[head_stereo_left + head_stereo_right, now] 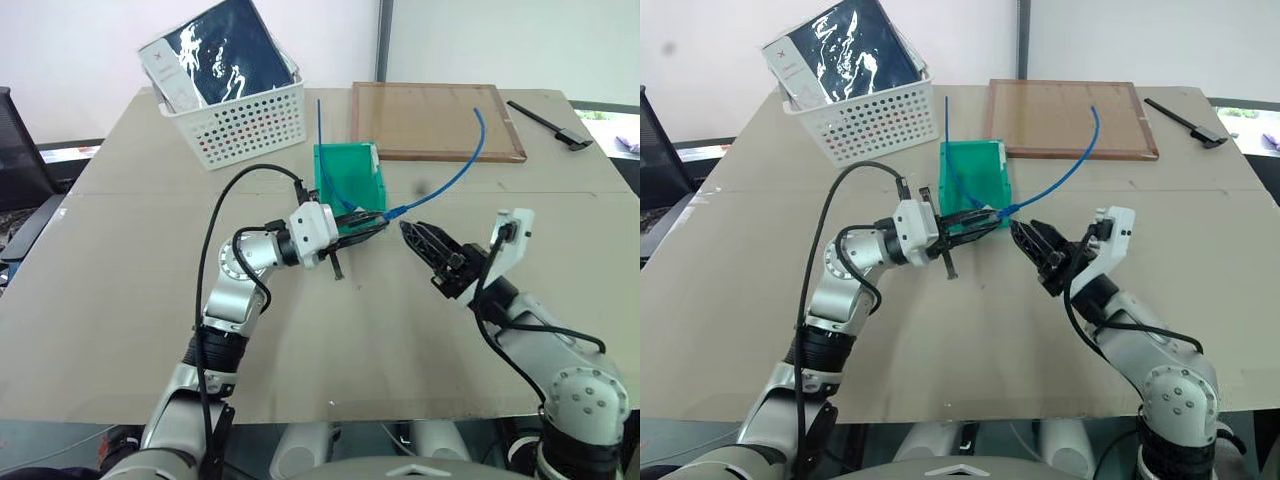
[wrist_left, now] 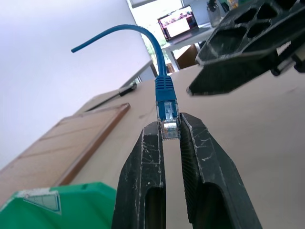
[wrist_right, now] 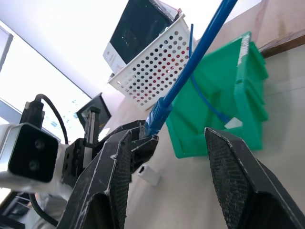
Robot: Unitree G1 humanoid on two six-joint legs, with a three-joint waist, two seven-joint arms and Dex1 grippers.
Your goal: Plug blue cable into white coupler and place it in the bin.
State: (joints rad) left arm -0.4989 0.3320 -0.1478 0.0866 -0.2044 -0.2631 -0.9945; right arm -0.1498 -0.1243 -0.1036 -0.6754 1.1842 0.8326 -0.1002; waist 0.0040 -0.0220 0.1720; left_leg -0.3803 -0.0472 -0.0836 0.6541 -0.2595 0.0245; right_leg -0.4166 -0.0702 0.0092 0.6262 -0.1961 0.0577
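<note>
Far left at the back, the white basket [image 1: 243, 122] holds a dark packet [image 1: 225, 48] that sticks up past its rim. Moving in, the left gripper [image 1: 368, 226] is clamped tight on the clear plug [image 2: 169, 125] of the blue cable [image 1: 455, 176], held up off the table [image 1: 120, 300], just in front of the green bin [image 1: 350, 180]. From the plug the cable arcs up and back over the wooden board [image 1: 432, 120]. Inside the bin lies a second blue cable [image 1: 335, 175], its lower end hard to make out. In the right wrist view, the white coupler [image 3: 148, 175] sits on the table below the left gripper, partly hidden by a black finger [image 3: 109, 188]. Right of the plug, the right gripper [image 1: 415, 238] hovers with its jaws partly apart, empty, tips close to the plug. Far right at the table's back edge lies a black caliper.
</note>
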